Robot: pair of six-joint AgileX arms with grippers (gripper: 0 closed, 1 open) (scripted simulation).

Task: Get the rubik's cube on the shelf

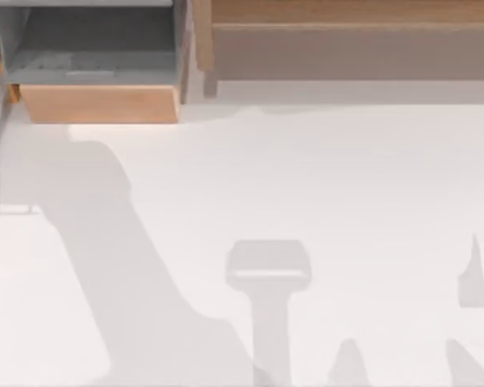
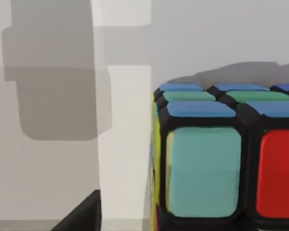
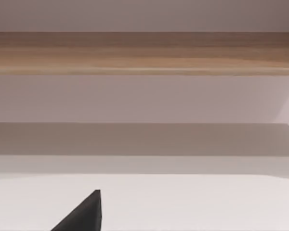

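Though close before the left gripper's camera, the rubik's cube point(image 2: 221, 154) sits on the table point(image 2: 125, 144); finger state cannot be told, either arm. Likely light, rigid, slick-faced: pinch opposite flat sides. Farther off, the shelf point(image 1: 347, 12) at the back right.

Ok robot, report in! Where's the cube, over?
Rubik's cube close up in left wrist view, not on the shelf. Right wrist camera faces the shelf. Table open ahead.
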